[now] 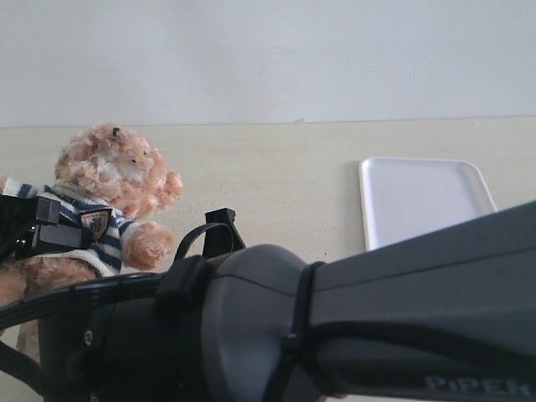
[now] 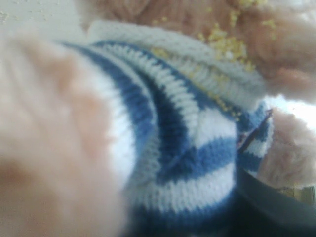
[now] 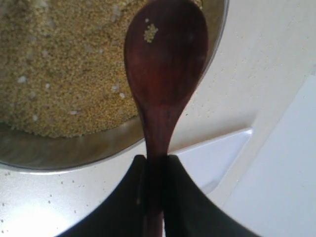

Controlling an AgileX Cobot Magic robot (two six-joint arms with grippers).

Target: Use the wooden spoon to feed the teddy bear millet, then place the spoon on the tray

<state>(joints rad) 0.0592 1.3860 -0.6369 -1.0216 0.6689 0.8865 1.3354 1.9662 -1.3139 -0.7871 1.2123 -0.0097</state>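
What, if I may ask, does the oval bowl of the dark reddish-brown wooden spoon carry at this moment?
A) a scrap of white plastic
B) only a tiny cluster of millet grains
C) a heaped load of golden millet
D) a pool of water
B: in the right wrist view the dark reddish-brown wooden spoon, held by its handle in the right gripper, has a bare bowl with only a tiny cluster of millet grains near its tip.
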